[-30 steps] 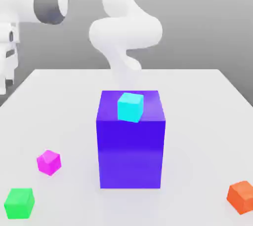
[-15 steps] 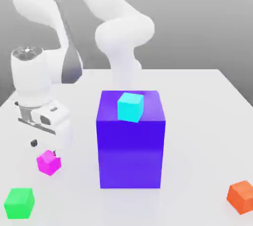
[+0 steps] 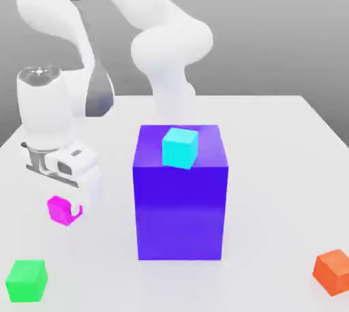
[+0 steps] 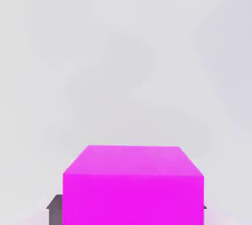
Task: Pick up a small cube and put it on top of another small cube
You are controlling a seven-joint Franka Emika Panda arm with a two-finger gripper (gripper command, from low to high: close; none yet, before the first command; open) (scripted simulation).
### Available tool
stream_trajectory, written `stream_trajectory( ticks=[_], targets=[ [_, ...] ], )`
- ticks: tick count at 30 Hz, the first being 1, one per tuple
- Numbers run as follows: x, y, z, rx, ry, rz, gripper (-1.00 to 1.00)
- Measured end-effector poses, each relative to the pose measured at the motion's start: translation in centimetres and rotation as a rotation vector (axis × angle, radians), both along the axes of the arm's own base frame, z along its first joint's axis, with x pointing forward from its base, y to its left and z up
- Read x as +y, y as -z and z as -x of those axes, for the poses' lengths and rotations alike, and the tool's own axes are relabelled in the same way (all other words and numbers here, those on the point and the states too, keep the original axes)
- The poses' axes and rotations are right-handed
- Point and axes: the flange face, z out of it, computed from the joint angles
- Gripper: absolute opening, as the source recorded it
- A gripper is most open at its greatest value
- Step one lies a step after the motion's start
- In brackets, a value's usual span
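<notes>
Magenta cube (image 3: 61,210), left of the blue-violet block (image 3: 180,195), sits clamped in the jaws; next likely lifting toward the cyan cube (image 3: 180,148).

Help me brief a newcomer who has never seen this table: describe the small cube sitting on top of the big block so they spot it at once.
Start at the tall blue-violet block in the middle of the white table. On its top face rests the cyan cube, much smaller than the block. It alone sits raised; the pink cube, green cube and orange cube are lower.

No readable text anywhere (cubes all blank).
</notes>
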Motion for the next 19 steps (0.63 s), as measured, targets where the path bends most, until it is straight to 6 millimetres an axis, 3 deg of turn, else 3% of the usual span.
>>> stream_trajectory(
  ticks=[6, 12, 15, 16, 19],
  targets=[
    [-2.0, -1.2, -5.5, 0.026, -0.146, -0.014, -1.00],
    [-2.6, -4.5, -12.5, -0.009, -0.279, 0.005, -1.00],
    [-2.6, -1.0, -13.5, -0.017, -0.293, 0.008, -1.00],
    [-2.5, 0.2, -13.5, -0.017, -0.295, 0.008, 1.00],
    [-2.6, 0.2, -13.5, -0.017, -0.295, 0.008, 1.00]
  ],
)
